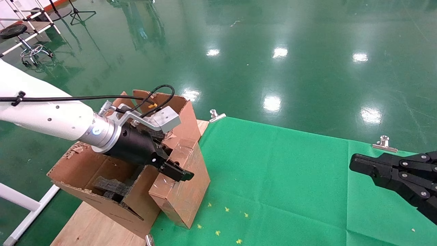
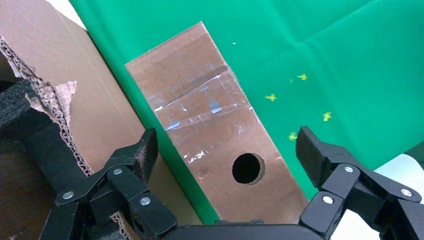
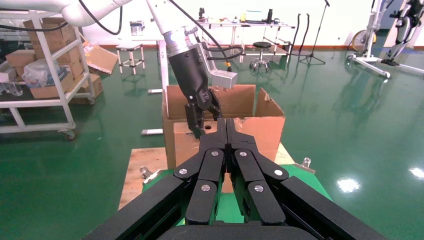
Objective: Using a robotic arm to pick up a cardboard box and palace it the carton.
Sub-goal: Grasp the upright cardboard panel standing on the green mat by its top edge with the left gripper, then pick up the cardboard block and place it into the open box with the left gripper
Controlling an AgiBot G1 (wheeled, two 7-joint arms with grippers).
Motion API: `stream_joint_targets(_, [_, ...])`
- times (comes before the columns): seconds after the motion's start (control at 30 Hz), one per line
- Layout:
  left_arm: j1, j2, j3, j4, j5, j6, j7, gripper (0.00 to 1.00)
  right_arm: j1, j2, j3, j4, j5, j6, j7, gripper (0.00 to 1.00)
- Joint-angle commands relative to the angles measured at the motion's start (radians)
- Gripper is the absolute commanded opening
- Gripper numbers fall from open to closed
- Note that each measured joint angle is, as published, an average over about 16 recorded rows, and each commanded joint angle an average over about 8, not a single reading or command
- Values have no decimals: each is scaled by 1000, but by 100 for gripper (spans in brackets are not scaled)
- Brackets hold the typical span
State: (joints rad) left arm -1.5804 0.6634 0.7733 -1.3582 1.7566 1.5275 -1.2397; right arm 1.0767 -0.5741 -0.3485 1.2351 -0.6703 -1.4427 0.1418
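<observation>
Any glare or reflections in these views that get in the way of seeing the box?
Head view: ceiling lights glare off the glossy green floor, away from the cardboard box. Left wrist view: clear tape glints faintly; the round hole stays plain. Right wrist view: floor reflections only.

A big workshop or lab – shiny green floor [image 1: 307, 41], metal shelves [image 3: 45, 75] with boxes, stools [image 3: 261, 52].

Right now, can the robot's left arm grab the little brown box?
Probably yes. The left gripper hangs right over the cardboard box, its fingers open on either side. The carton stands close beside.
</observation>
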Motion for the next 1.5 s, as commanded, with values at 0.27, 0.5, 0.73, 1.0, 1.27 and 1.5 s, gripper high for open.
stream_joint_targets(0.27, [0,0,-3,0,0,0,-5,0,0,0,0,0,0,0,0,100])
stream_joint_targets(0.5, [1,-1,-5,0,-1,0,-8,0,0,0,0,0,0,0,0,100])
stream_joint_targets(0.73, [2,-1,-6,1,-1,-1,-8,0,0,0,0,0,0,0,0,100])
stream_joint_targets(1.0, [-12,2,-12,30,-10,-12,26,0,0,0,0,0,0,0,0,100])
stream_joint_targets(1.27, [-100,-20,-64,111,-77,-8,133,0,0,0,0,0,0,0,0,100])
stream_joint_targets(1.5, [-286,-37,-135,297,-120,14,256,0,0,0,0,0,0,0,0,100])
